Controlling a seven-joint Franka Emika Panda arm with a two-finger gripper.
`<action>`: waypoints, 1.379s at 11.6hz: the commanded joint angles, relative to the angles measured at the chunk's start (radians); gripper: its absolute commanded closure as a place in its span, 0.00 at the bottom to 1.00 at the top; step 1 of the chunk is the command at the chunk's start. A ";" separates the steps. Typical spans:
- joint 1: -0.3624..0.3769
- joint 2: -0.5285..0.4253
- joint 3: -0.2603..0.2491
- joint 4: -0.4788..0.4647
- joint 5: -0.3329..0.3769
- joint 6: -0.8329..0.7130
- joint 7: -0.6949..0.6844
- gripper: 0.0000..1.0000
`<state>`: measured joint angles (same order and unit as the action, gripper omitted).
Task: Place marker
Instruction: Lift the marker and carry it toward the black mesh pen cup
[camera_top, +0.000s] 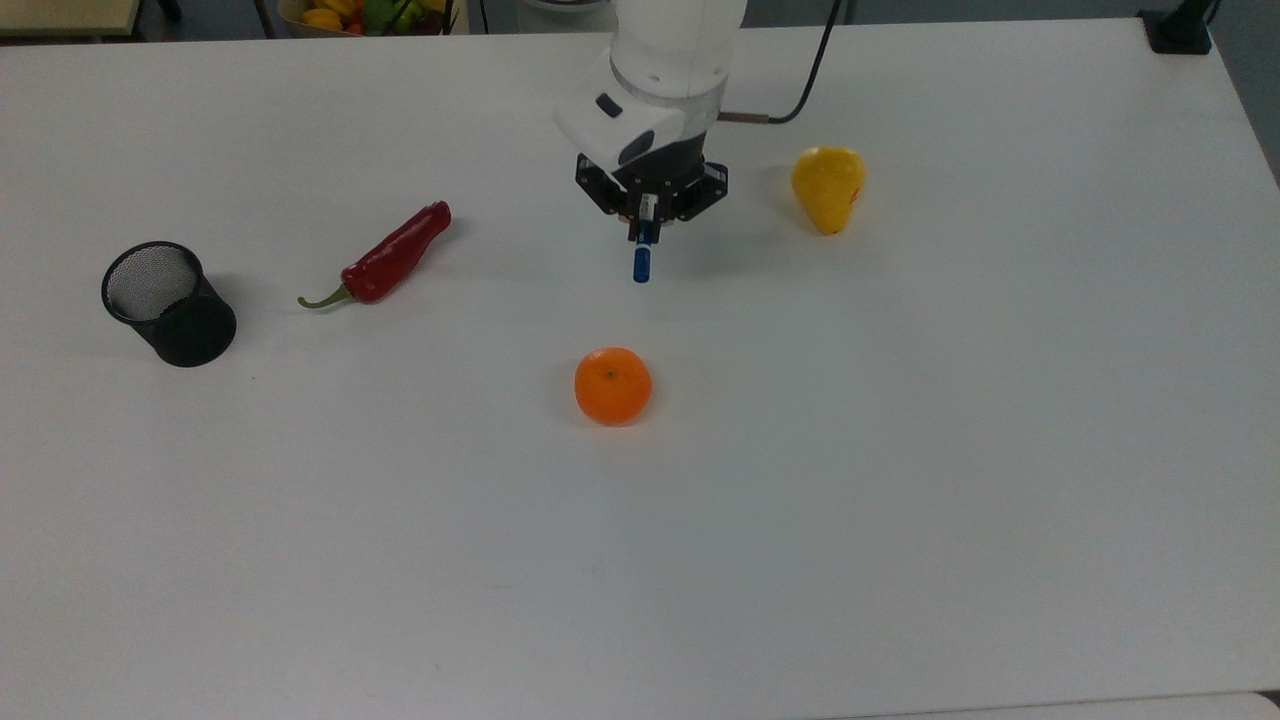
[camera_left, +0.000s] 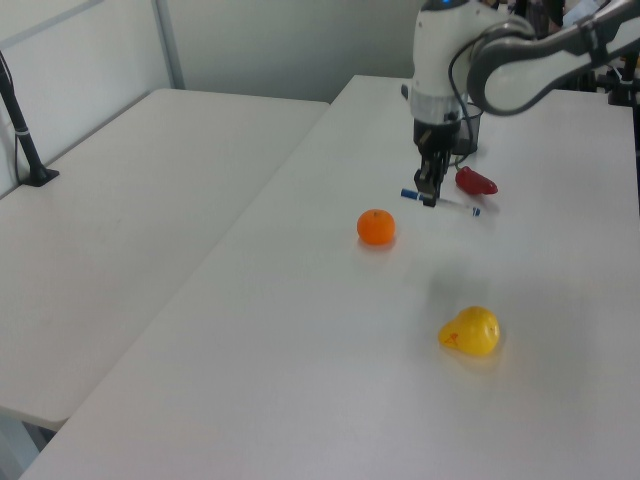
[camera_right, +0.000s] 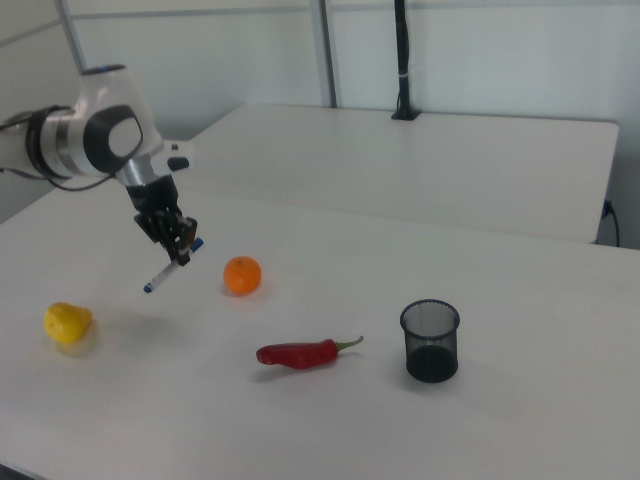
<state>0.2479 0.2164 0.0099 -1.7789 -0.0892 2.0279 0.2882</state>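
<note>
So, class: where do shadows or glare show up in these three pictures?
Top view: a soft shadow lies on the white table beside the black mesh cup. Left view: a faint shadow sits under the yellow pear. Right view: the tabletop looks evenly lit, without strong glare.

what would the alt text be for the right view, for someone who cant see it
A white robot arm's gripper holds a marker tilted in the air above a white table. On the table sit a yellow pear, an orange, a red chili and a black mesh cup.
</note>
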 joint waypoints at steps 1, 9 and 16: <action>-0.044 -0.095 -0.008 0.059 0.090 -0.145 -0.114 1.00; -0.078 -0.198 -0.149 0.098 0.147 -0.203 -0.346 1.00; -0.114 -0.174 -0.292 0.095 0.154 0.049 -0.425 1.00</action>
<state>0.1364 0.0303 -0.2310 -1.6763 0.0427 1.9763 -0.0979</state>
